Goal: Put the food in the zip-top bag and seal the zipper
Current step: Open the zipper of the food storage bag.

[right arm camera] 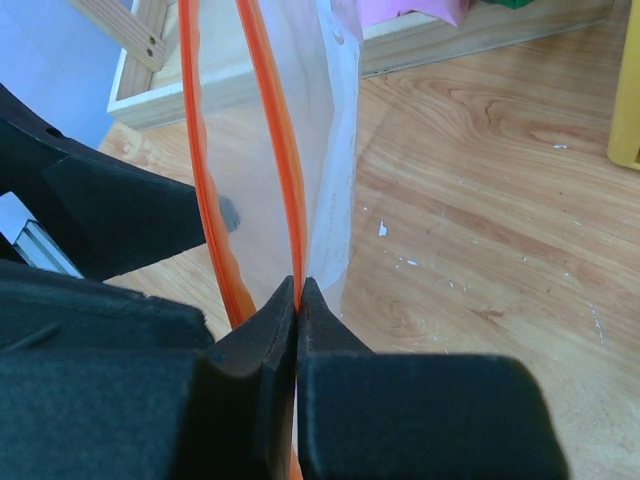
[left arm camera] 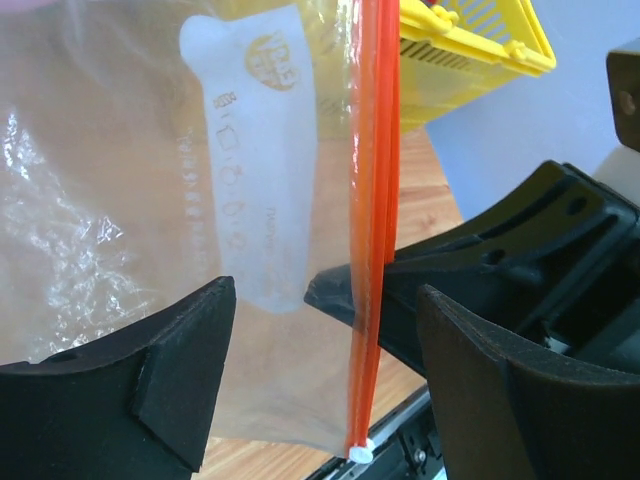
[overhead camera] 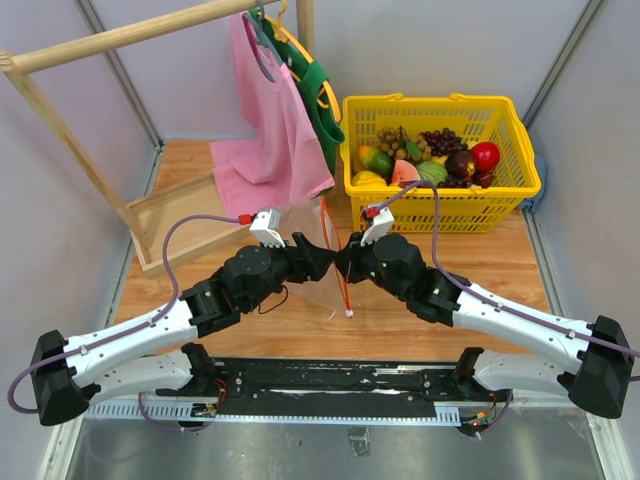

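Note:
The clear zip-top bag (overhead camera: 312, 222) hangs upright between my two grippers at the table's middle. Its red-orange zipper (overhead camera: 338, 260) runs down to a white slider tab (overhead camera: 350, 313). In the left wrist view the bag (left arm camera: 120, 180) with its whitish label (left arm camera: 260, 170) and zipper (left arm camera: 370, 250) passes between my left gripper's (left arm camera: 325, 300) open fingers. My right gripper (right arm camera: 298, 290) is shut on one zipper strip (right arm camera: 270, 130); the other strip (right arm camera: 200, 170) bows away, so the mouth gapes. The food, including a red fruit (overhead camera: 486, 155) and an orange piece (overhead camera: 380, 162), lies in the yellow basket (overhead camera: 440, 195).
A pink garment and a green one (overhead camera: 322, 105) hang from a wooden rack (overhead camera: 100, 40) at the back left. A shallow wooden tray (overhead camera: 180, 225) lies under them. Grape bunches (overhead camera: 440, 138) are also in the basket.

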{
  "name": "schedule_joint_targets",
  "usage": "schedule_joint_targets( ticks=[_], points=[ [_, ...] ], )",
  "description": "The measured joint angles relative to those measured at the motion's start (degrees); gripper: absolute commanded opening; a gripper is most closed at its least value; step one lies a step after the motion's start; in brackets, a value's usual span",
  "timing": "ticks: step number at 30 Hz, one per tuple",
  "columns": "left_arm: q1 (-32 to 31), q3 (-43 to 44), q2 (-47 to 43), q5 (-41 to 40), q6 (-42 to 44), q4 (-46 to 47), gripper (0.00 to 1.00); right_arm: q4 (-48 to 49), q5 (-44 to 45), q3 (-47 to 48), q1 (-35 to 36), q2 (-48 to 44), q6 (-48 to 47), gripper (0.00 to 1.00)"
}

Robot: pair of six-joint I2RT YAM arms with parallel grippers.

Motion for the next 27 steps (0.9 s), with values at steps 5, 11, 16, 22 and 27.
schedule_joint_targets(
  ticks=[5,11,16,22,27],
  points=[
    [-1.05,0.00,2.29,-5.35,-1.29,0.92,0.74,1.20,0.24,0.00,0.07,0.11,0.42,0.01],
    [-1.44,0.48,5.16,-8.50,-2.16,-0.68,0.52,1.88,1.51,-0.46,0.20,1.16,0.35,0.01],
    [-1.70,5.75,7.52,-11.30,-1.92,-7.91,0.34,2.27,1.64,-0.61,0.74,1.27,0.07,0.01],
    [-2.10,9.25,7.72,-13.75,-1.73,-13.40,0.34,3.08,1.60,-0.61,1.01,1.42,-0.33,0.01],
    [-2.38,9.25,8.79,-13.53,-2.58,-15.65,0.31,3.67,1.60,-0.61,1.07,2.21,-0.37,0.01]
  ],
)
